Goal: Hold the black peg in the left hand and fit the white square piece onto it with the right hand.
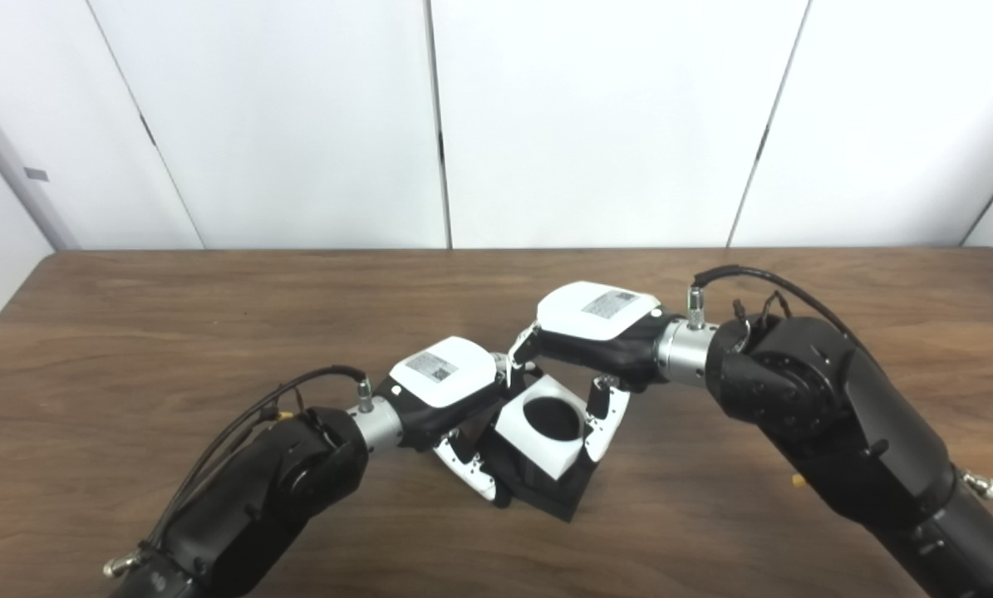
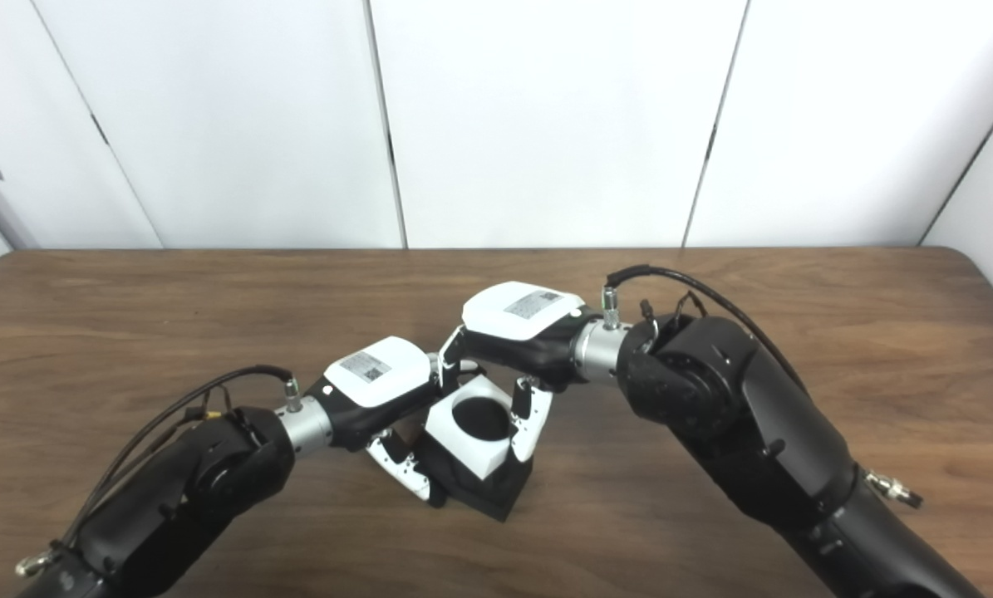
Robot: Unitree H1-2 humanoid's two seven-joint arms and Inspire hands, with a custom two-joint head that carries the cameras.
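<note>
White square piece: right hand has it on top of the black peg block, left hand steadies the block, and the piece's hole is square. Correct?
Not quite: the hole in the white square piece is round, as the left eye view shows. The rest stands: the right hand holds it atop the black peg block, which the left hand steadies.

White square piece [image 1: 543, 426], black peg [image 1: 546, 490], brown wood-grain table [image 1: 213, 332]
</note>
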